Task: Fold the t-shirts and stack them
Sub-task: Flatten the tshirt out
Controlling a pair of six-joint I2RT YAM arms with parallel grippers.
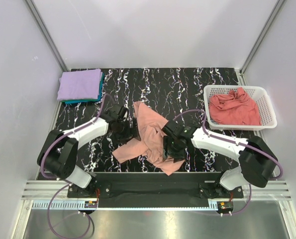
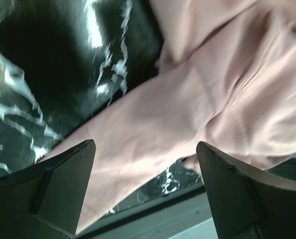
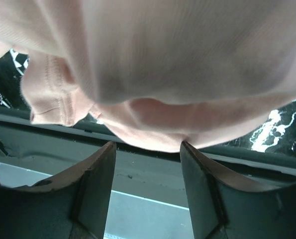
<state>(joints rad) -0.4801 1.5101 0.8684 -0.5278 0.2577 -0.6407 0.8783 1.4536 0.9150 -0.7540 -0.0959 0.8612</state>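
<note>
A crumpled salmon-pink t-shirt (image 1: 148,133) lies in the middle of the black marbled table (image 1: 187,84), one part trailing toward the near edge. The left gripper (image 2: 145,147) sits at the shirt's left side with its claw spread wide; between its fingers (image 2: 63,184) the wrist view shows only cloth and table farther off, nothing pinched. The right gripper (image 3: 148,145) is at the shirt's near right side, claw also parted, with a bulge of pink cloth just past the fingertips (image 3: 105,154) and the gap between them empty. At the far left corner a folded lavender t-shirt (image 1: 79,83) rests on a folded teal t-shirt (image 1: 83,101). On the right, a white lattice basket (image 1: 267,107) holds bunched rose-pink t-shirts (image 1: 235,110)
</note>
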